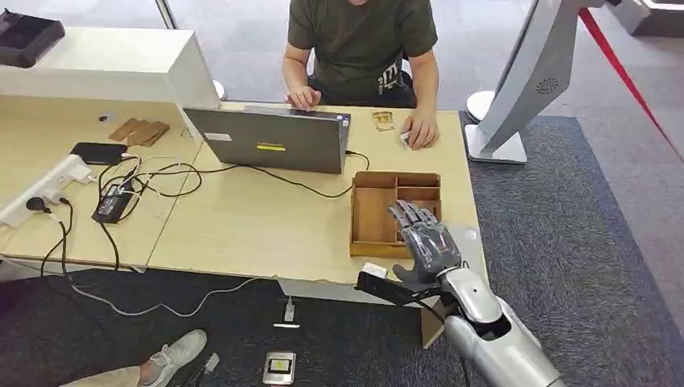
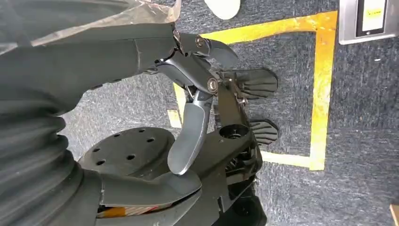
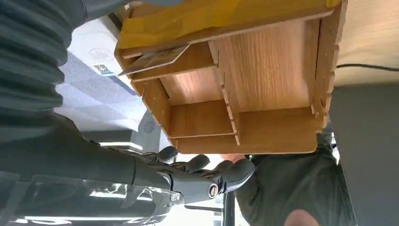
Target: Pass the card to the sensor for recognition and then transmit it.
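1. Hovering above the near right corner of the tabletop, the right robot hand holds nothing; its fingers are spread and extended over the wooden tray.
2. From the right wrist view, the fingers lie apart from the tray's rim, touching neither wood nor card.
3. The card lies tilted in the tray's nearest compartment, one edge propped against a divider wall, beside a strip of yellow tape.
4. By my judgement the card is light, thin and stiff, with a slick face; flat against wood it would be hard to lift, so the raised edge is the place to pinch, thumb under and a finger on top.
5. A hard squeeze could bend it or let it slip out sideways.
6. The left robot hand hangs over the carpet, fingers loosely curled on nothing.
7. Across the tabletop a person sits behind a laptop.
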`<state>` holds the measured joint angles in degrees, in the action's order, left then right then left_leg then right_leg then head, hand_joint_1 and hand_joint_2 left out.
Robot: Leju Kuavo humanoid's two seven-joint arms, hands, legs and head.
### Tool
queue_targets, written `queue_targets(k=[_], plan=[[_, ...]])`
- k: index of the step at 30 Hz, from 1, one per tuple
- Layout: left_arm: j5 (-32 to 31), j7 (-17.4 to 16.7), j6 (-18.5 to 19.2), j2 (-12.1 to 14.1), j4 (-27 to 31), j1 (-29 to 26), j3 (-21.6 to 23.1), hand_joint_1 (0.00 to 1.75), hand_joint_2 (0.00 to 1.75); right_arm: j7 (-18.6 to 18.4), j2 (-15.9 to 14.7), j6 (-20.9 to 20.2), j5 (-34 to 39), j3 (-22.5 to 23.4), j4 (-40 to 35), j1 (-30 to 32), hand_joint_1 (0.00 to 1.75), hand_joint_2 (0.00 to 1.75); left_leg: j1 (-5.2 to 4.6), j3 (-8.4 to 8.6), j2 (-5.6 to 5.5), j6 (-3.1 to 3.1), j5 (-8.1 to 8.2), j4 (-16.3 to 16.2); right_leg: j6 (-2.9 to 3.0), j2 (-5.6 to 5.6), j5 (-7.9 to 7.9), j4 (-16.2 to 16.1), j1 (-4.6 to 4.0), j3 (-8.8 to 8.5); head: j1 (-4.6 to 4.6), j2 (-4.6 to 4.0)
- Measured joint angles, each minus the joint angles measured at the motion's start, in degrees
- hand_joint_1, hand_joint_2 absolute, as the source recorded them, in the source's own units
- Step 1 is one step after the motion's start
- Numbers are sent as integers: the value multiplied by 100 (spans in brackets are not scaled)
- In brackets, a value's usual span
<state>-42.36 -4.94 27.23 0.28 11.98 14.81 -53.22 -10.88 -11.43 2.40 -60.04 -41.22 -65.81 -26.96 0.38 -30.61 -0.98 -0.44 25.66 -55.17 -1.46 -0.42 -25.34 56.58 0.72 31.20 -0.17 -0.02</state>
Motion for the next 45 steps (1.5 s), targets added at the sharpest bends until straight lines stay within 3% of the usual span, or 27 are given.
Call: queue_targets(k=[12,22,32,45], plan=[[37,-42,0,-17,0,2,50,0,175,-352,50,87,-64,-111,603,-169,0,175,0,0,0,0,0,0,0,0,0,0,0,0,0,0],[37,-87,0,-17,0,-34,57,0,175,-404,52,166,59,-83,1040,-310,0,175,0,0,0,0,0,0,0,0,0,0,0,0,0,0],[33,-103,0,-17,-2,-54,92,0,175,-114,225,299,227,-9,1464,-507,0,175,0,0,1,0,0,0,0,0,0,0,0,0,2,0],[52,-85,0,-17,-7,-62,98,0,175,-57,358,238,236,-7,1547,-537,0,175,0,0,1,0,0,0,0,0,0,0,0,0,0,0]])
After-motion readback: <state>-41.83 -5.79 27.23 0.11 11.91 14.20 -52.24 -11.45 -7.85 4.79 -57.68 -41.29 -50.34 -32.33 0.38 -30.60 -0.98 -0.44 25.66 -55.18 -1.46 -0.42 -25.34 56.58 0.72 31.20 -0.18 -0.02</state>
